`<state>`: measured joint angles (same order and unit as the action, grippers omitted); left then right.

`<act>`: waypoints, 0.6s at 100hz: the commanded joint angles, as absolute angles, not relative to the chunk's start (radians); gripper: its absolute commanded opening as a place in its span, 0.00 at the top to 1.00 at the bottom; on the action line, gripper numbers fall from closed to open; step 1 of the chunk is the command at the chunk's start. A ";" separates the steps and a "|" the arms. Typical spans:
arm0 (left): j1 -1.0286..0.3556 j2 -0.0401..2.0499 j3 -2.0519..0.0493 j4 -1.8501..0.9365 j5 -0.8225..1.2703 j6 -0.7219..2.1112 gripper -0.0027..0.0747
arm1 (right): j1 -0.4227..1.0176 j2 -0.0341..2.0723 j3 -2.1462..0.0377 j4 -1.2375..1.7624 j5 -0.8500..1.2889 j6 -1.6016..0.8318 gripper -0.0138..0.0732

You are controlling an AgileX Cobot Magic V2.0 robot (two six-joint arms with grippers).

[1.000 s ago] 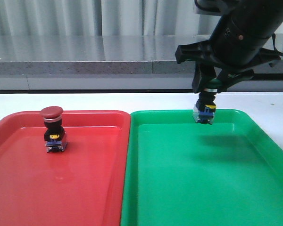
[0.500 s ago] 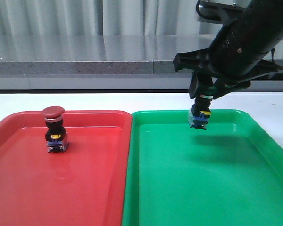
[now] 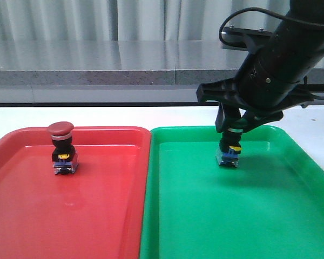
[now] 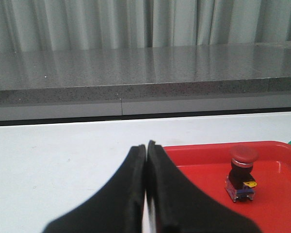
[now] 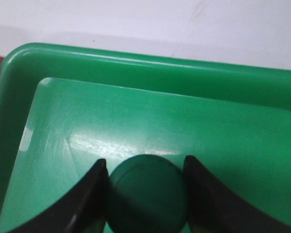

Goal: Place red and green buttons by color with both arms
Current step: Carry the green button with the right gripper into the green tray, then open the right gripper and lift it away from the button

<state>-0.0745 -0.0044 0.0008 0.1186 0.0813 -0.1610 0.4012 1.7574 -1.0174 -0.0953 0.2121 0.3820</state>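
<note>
The red button (image 3: 60,148) stands upright in the back left part of the red tray (image 3: 70,216); it also shows in the left wrist view as the red button (image 4: 241,173). My left gripper (image 4: 146,145) is shut and empty, over the white table beside that tray's rim. My right gripper (image 3: 233,128) is shut on the green button (image 3: 229,151), gripping its green cap (image 5: 146,194) between both fingers (image 5: 94,189). The button hangs upright with its blue base low in the back of the green tray (image 3: 232,216). Whether the base touches the floor I cannot tell.
The two trays sit side by side, rims touching along the middle of the white table (image 3: 124,116). A grey ledge (image 3: 97,78) and curtains run along the back. The green tray's back rim (image 5: 150,68) lies just beyond my right gripper.
My right gripper has come down and slightly toward the front, lowering the green button from above the back rim into the green tray. The red button has not moved.
</note>
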 commanded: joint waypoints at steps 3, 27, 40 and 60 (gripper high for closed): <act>-0.072 -0.038 0.026 0.119 0.000 -0.164 0.99 | 0.404 1.720 -1.042 -0.104 0.175 0.382 0.51; -0.072 -0.038 0.026 0.119 0.000 -0.164 0.99 | 0.404 1.720 -1.042 -0.104 0.193 0.382 0.39; -0.072 -0.038 0.026 0.119 0.000 -0.164 0.99 | 0.404 1.720 -1.042 -0.104 0.193 0.382 0.25; -0.072 -0.038 0.026 0.119 0.000 -0.164 0.99 | 0.404 1.720 -1.042 -0.102 0.197 0.382 0.14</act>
